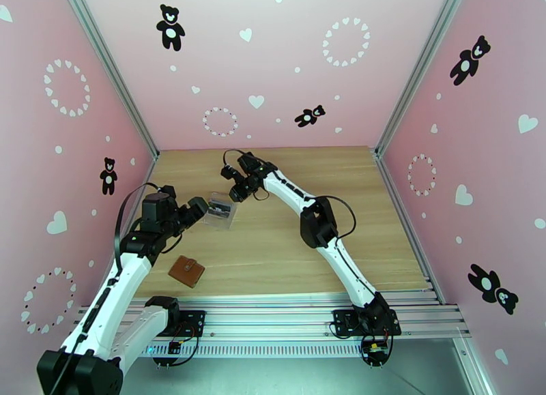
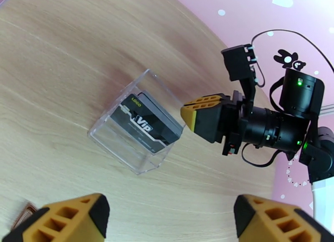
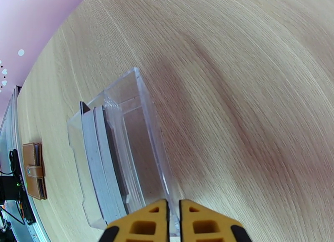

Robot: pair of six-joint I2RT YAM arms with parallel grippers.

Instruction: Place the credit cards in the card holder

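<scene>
Far left: left arm up from its base at the front edge, elbow folded back, forearm slanting in toward the left half of the tabletop [image 1: 286, 253].

Front-left corner area: card holder [image 1: 186, 271], brown, folded closed with its tab across, lying flat, well apart from both pincers.

Further in, mid-depth on the left: left gripper [image 1: 199, 209] released, yellow fingers [image 2: 75, 220] spread wide, nothing between them, aimed at the clear box [image 1: 220, 211] from just beside it, not touching.

Inside the clear box: credit cards [image 2: 144, 121], dark faces with pale print, standing on edge as a leaning stack.

Right of the box: right gripper [image 1: 235, 192] clenched, fingertips [image 3: 144, 226] nearly together, pinching the box's thin side wall [image 3: 144, 126] at its rim. Cards just left of that wall in the right wrist view.

Right: right arm stretched long from its front-edge base, diagonal across the tabletop toward the left, elbow raised mid-table, wrist tipped down at the box.
</scene>
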